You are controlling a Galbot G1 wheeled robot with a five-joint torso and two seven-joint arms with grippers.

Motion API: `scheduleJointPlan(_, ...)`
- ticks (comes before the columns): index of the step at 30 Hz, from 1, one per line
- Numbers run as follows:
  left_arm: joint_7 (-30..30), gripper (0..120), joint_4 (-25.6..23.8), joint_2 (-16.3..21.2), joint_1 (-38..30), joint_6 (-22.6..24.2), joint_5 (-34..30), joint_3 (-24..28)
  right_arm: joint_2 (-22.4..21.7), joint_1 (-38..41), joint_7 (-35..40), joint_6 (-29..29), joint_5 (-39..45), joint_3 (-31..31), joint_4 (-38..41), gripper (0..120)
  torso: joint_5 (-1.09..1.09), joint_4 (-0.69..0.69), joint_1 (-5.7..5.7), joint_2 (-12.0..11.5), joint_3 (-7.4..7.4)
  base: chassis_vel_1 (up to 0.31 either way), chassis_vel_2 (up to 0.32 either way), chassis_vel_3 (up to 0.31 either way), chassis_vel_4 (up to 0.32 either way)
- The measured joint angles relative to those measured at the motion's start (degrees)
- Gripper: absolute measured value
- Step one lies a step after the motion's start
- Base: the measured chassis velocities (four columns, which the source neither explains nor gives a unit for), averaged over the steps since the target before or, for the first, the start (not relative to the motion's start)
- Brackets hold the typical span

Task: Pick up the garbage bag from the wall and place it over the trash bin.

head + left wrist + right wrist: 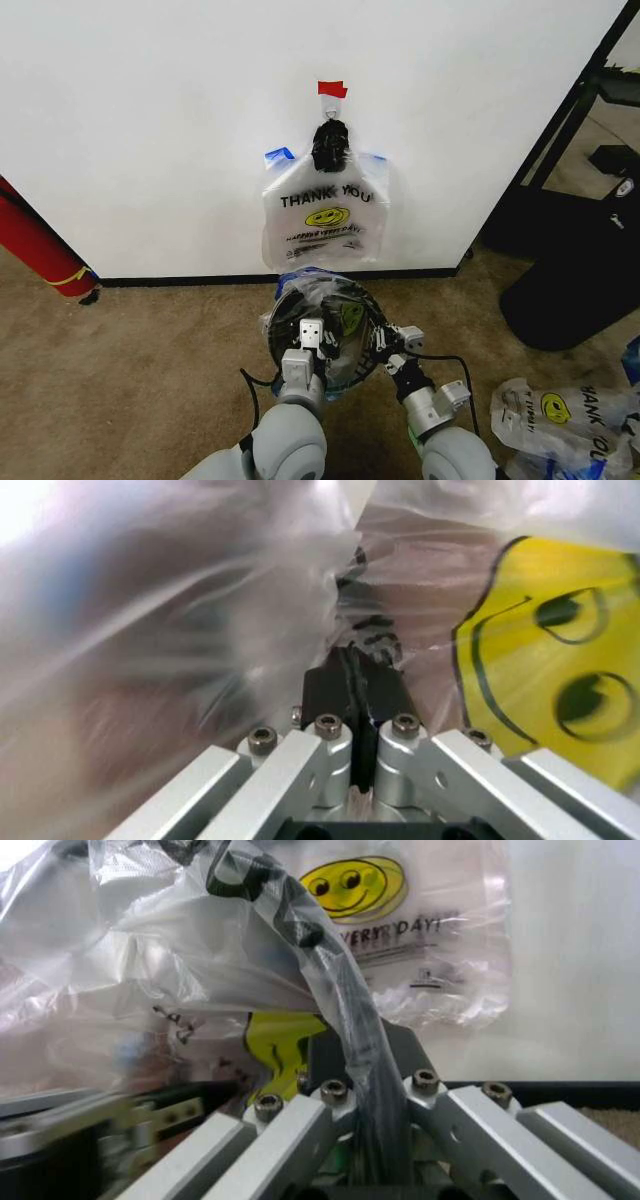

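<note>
Bagged trash bin (325, 330) crowds the wall (150, 120) (gap seemingly narrow).

The wall (150, 120) is plain white with a black baseboard (280, 276) along its foot and a small red tape piece (332, 89) above the hanging bag (322, 222). That bag is translucent white with black "THANK YOU" print, a yellow smiley face and blue patches at its upper corners. Below it, the garbage bag (330, 300) over the black wire-mesh trash bin (275, 335) shows the same yellow face and a blue edge. The carpet (130, 380) is tan-brown.
</note>
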Motion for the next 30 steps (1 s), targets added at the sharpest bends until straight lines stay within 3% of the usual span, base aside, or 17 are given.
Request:
scheduleJointPlan(17, 0.3, 0, 9.2, -2.6, -4.4, -1.0, 2.0, -1.7, 0.7, -2.5, -0.8, 0.5, -0.8, -1.3, 1.8, 0, 0.00, 0.00, 0.00, 0.0, 0.00, 0.000, 0.000, 0.000, 0.000)
scheduleJointPlan(30, 2.1, 0, 11.9, -2.2, -6.0, -1.3, 1.2, -2.3, 0.2, -3.8, -4.9, 1.1, -0.7, -1.2, 2.4, 0, -0.01, 0.00, 0.00, 0.0, -0.01, 0.000, 0.000, 0.000, 0.000)
